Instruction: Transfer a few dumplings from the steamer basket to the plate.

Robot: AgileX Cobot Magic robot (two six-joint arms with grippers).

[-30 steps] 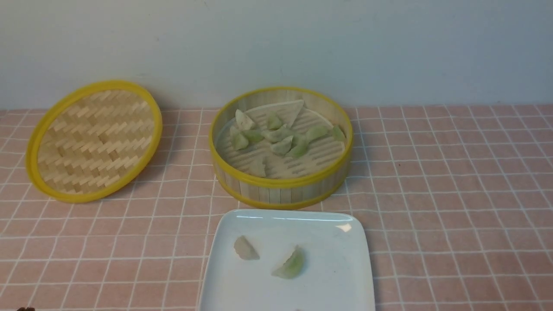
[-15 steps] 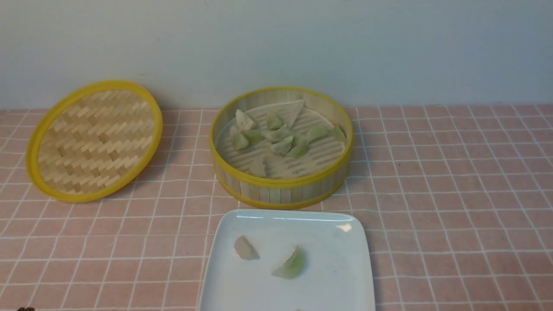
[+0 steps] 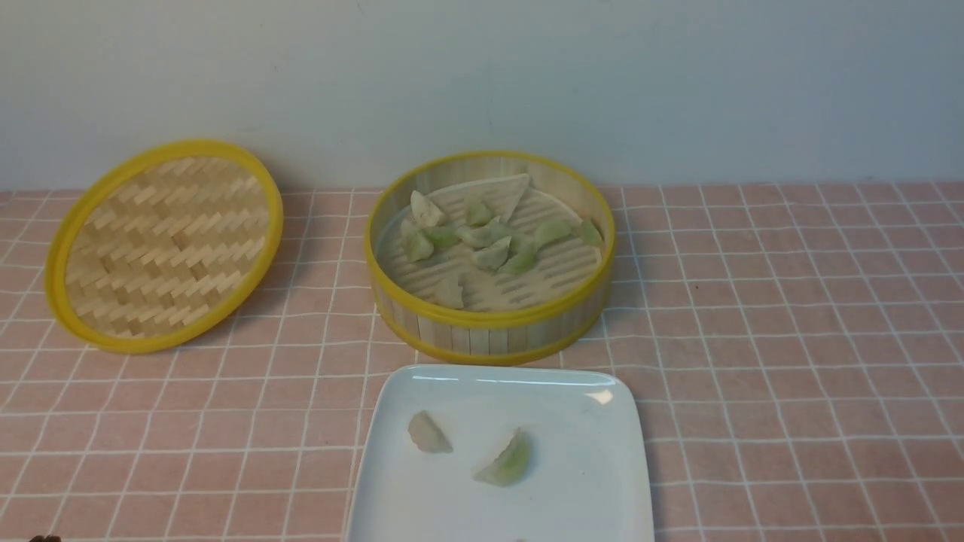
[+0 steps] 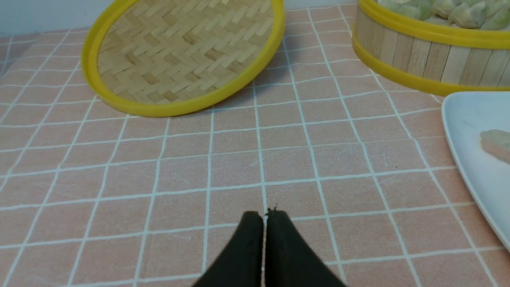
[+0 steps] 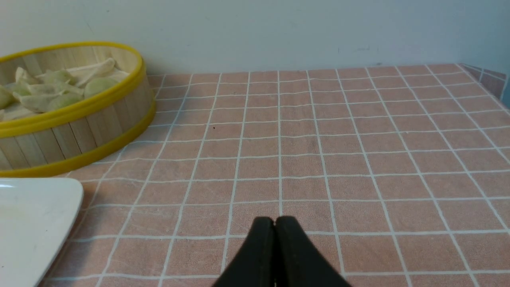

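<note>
The round bamboo steamer basket (image 3: 489,331) stands at the back middle with several pale green and whitish dumplings (image 3: 493,252) on its slatted floor. In front of it lies the white square plate (image 3: 587,497), carrying a beige dumpling (image 3: 428,433) and a green dumpling (image 3: 506,461). My left gripper (image 4: 264,217) is shut and empty above the cloth, left of the plate (image 4: 470,159). My right gripper (image 5: 275,221) is shut and empty above the cloth, right of the basket (image 5: 79,135). Of my arms, only the left gripper's tip shows in the front view.
A flat woven lid (image 3: 162,245) with a yellow rim leans at the back left. A pink checked cloth (image 3: 791,339) covers the table up to the pale wall behind. The table's right edge (image 5: 488,77) shows in the right wrist view.
</note>
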